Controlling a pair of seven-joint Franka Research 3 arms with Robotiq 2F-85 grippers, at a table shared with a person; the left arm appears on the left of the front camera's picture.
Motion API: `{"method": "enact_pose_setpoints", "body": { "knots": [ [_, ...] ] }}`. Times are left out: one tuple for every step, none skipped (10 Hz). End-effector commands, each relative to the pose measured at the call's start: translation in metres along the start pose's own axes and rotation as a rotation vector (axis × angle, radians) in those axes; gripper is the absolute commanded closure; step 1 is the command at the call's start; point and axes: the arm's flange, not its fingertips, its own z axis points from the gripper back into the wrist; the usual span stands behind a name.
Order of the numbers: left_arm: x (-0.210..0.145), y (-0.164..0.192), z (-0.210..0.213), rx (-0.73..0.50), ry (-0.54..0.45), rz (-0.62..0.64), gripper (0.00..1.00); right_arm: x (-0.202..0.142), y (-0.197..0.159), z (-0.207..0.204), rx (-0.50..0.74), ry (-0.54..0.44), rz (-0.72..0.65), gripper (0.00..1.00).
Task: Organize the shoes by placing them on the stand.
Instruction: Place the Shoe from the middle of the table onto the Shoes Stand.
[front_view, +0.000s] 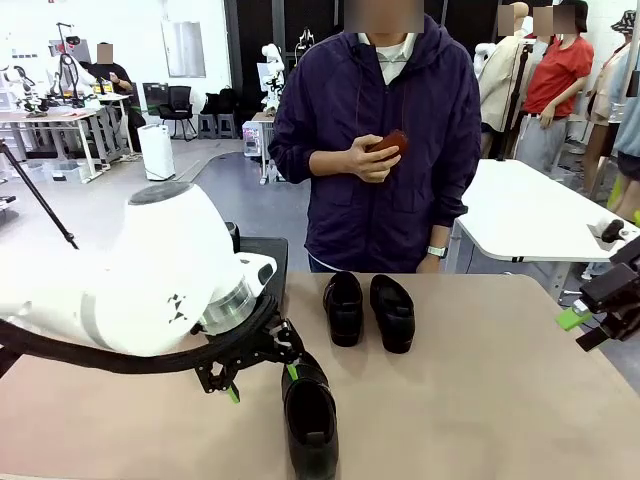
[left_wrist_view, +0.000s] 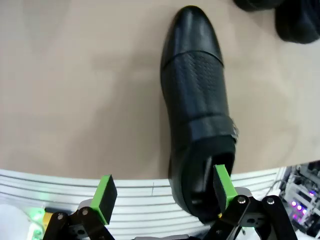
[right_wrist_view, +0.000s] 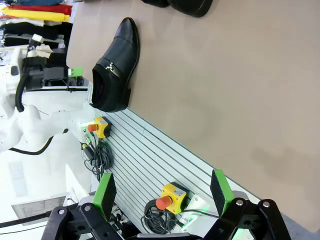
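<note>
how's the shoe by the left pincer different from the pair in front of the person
The lone shoe lies at the table's near edge; the pair stands farther across. The lone shoe has the open left pincer at its heel; the pair stands clear of it. The pair sits side by side; the lone shoe is alone. All are glossy black slip-ons.

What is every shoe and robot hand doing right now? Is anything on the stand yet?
Near shoe: upright on the table by the robot's edge, not gripped.
Far-left shoe and far-right shoe: side by side on the table, before the person.
Stand: mostly hidden behind the left arm; visible corner bare.
Left gripper: open, one pad at the near shoe's heel.
Right gripper: open, empty.
Dark-red object: held in the person's hand.
</note>
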Motion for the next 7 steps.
{"method": "enact_pose_setpoints", "body": {
  "knots": [
    [0.003,-0.013,-0.015,0.010,0.044,0.005,0.00,-0.001,-0.002,0.003,0.006,0.007,0.025,0.00],
    [0.003,-0.011,-0.023,0.024,0.060,0.007,0.00,-0.001,-0.002,0.003,0.006,0.007,0.025,0.00],
    [0.004,-0.013,-0.033,0.021,0.078,0.008,0.00,-0.001,-0.002,0.003,0.006,0.007,0.025,0.00],
    [0.004,-0.012,-0.041,0.025,0.107,0.003,0.00,-0.001,-0.002,0.003,0.006,0.007,0.025,0.00],
    [0.003,-0.011,-0.044,0.031,0.125,-0.002,0.00,-0.001,-0.002,0.003,0.006,0.007,0.025,0.00],
    [0.003,-0.011,-0.048,0.043,0.135,-0.001,0.00,-0.001,-0.002,0.003,0.006,0.007,0.025,0.00],
    [0.003,-0.009,-0.052,0.056,0.143,-0.002,0.00,-0.001,-0.002,0.003,0.006,0.007,0.025,0.00]
  ]
}}
